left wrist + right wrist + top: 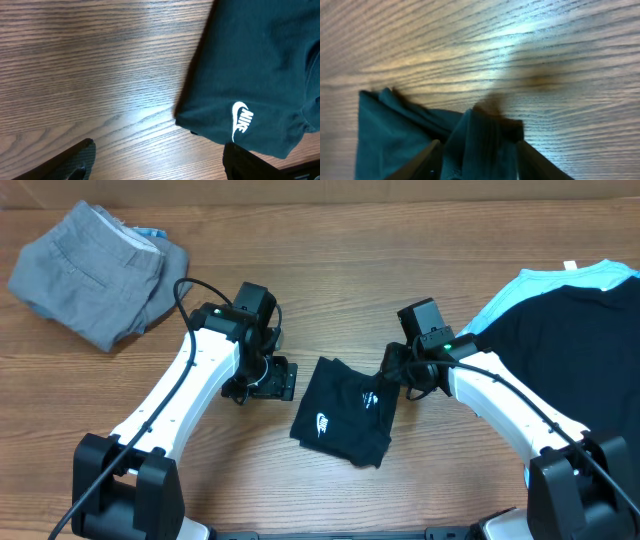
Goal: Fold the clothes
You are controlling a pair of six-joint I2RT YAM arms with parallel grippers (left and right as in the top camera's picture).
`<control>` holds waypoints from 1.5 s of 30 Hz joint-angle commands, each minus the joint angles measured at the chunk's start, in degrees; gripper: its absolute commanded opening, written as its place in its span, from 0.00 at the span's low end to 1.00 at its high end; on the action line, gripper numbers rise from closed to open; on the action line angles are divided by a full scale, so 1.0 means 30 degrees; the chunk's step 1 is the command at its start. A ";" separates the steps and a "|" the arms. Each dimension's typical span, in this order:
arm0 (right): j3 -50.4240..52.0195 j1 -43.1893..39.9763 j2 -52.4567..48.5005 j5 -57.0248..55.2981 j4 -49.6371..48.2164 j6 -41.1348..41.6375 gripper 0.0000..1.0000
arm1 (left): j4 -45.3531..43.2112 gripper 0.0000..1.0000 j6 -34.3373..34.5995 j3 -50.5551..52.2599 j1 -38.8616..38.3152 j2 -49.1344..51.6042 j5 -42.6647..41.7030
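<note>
The folded black garment lay on the table. The right gripper was closing around a raised fold at its upper right corner. The left gripper stood just left of it, fingers apart, holding nothing. Grey trousers lay far to its upper left, and a black-and-blue shirt to its right.

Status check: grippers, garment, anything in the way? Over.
Left gripper open, empty, beside black Nike garment. Right gripper half open, closing on its bunched right edge. Nothing blocking: gray shorts far left, clothes pile right.
</note>
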State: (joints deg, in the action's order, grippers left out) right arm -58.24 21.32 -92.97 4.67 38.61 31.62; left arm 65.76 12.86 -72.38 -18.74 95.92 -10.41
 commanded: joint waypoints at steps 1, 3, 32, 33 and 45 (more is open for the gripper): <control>-0.0284 0.0080 0.0175 0.0321 -0.0131 0.0022 0.42 | -0.0007 0.84 -0.0437 -0.0226 -0.0007 0.0117 0.0102; -0.0233 0.0219 -0.0211 0.0444 -0.0102 0.0022 0.41 | -0.0036 0.84 -0.0437 -0.0226 -0.0007 0.0117 0.0102; 0.0029 -0.1086 0.0036 0.4503 0.0641 -0.3483 0.52 | -0.0648 0.87 -0.0430 -0.0226 -0.0007 0.0117 0.0095; 0.0102 -0.0852 -0.0168 0.4167 0.0554 -0.3242 0.49 | -0.0648 0.87 -0.0437 -0.0226 -0.0007 0.0117 0.0095; 0.0248 -0.1668 -0.0656 0.1399 0.1421 -0.1042 0.04 | -0.0590 0.88 -0.0437 -0.0226 -0.0007 0.0117 0.0087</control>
State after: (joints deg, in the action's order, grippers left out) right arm -57.91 18.46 -94.94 10.61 42.68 26.24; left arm 64.03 12.86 -72.38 -18.74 95.92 -10.41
